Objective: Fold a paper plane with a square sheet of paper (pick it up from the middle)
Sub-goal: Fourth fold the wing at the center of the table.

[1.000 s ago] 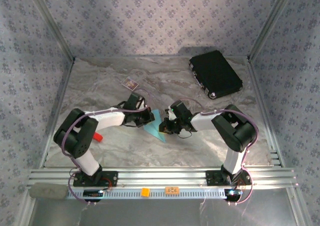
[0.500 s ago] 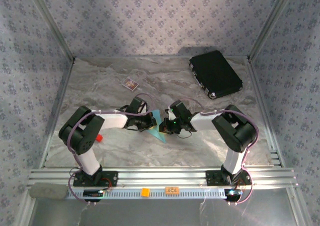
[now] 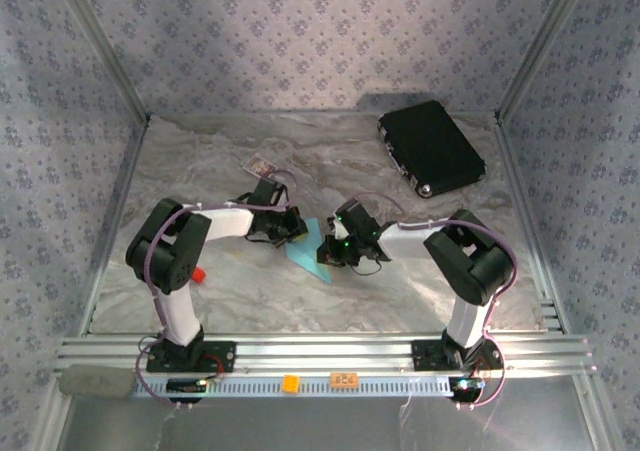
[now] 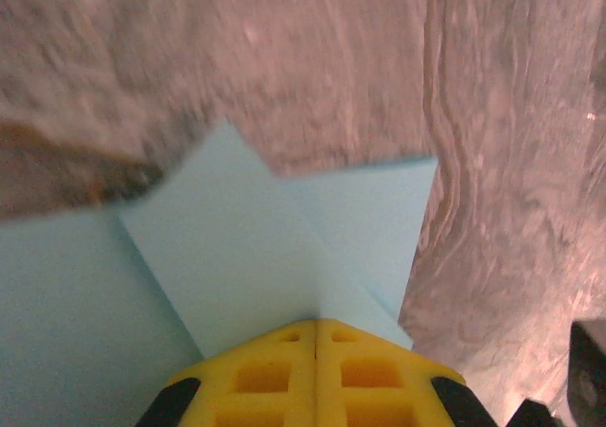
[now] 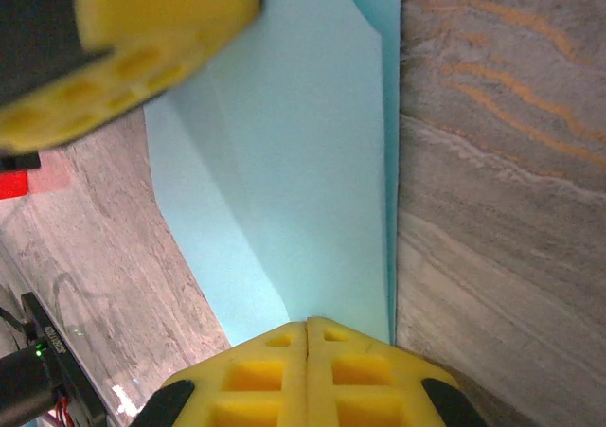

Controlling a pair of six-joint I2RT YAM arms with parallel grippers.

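Note:
The light-blue sheet of paper [image 3: 306,249], partly folded with creases, sits between the two grippers at the middle of the marble table. My left gripper [image 3: 293,233] is at its left edge. In the left wrist view its yellow fingers [image 4: 284,370] are shut, and a folded flap of the paper [image 4: 256,257] runs out from their tips. My right gripper [image 3: 328,254] is on the paper's right side. In the right wrist view it [image 5: 306,325] is shut on the curved, lifted paper [image 5: 303,181]. A yellow finger of the left gripper [image 5: 133,58] shows at the upper left there.
A black rectangular case [image 3: 432,148] lies at the back right. A small dark card with a pale border [image 3: 260,162] lies behind the left arm. A small red object [image 3: 197,272] sits by the left arm's elbow. Metal rails run along the near edge [image 3: 320,351].
The left arm has swung its elbow inward and its gripper has moved back and slightly left along the paper's edge. The right gripper has barely moved.

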